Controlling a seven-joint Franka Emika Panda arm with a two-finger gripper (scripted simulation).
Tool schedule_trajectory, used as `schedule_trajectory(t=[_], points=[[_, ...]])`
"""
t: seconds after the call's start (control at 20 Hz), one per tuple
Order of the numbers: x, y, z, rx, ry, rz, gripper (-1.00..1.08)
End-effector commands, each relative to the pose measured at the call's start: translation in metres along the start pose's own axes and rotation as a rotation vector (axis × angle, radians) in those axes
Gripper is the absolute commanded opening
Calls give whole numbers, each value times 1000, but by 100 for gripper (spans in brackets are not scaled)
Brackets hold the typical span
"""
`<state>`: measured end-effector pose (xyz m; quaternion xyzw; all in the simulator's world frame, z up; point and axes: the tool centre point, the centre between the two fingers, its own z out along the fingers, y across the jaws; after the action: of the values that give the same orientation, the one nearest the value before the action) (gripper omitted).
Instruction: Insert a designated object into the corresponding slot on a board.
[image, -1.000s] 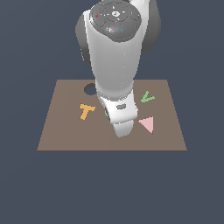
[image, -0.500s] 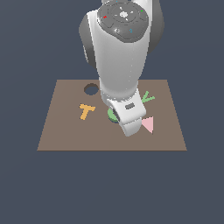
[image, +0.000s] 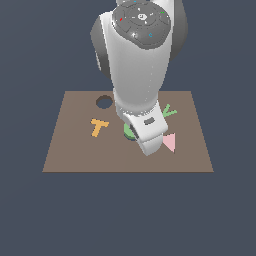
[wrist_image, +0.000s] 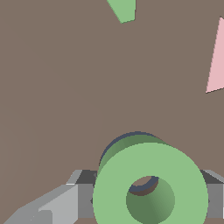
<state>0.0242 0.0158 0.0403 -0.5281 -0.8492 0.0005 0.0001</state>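
Note:
In the wrist view the green ring (wrist_image: 151, 186) fills the foreground, with my gripper (wrist_image: 151, 199) shut on it and one grey finger (wrist_image: 81, 194) showing on each side. Just behind the ring's rim a dark arc of the slot (wrist_image: 117, 142) shows, and its brown centre is visible through the ring's hole. The ring is over the slot, slightly offset; whether it touches I cannot tell. In the exterior view only an edge of the ring (image: 129, 131) peeks out beside the hand, near the middle of the brown board (image: 65, 150).
On the board lie an orange T (image: 98, 127), a plain dark round hole (image: 104, 102), a green V piece (image: 169, 111) (wrist_image: 124, 11) and a pink triangle (image: 170, 143) (wrist_image: 217, 61). The arm hides the board's centre.
The hand and the ring have shifted a little toward the exterior view's right, and have hardly moved over the last half second.

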Motion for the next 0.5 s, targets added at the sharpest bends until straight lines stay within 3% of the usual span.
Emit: schedule_trajectory(t=[0.0, 0.25, 0.3, 0.45], points=[[0, 0, 1, 0, 0, 0, -100], [0, 0, 10, -1, 0, 1, -100], [0, 0, 10, -1, 0, 1, 100], [0, 0, 10, -1, 0, 1, 100]])
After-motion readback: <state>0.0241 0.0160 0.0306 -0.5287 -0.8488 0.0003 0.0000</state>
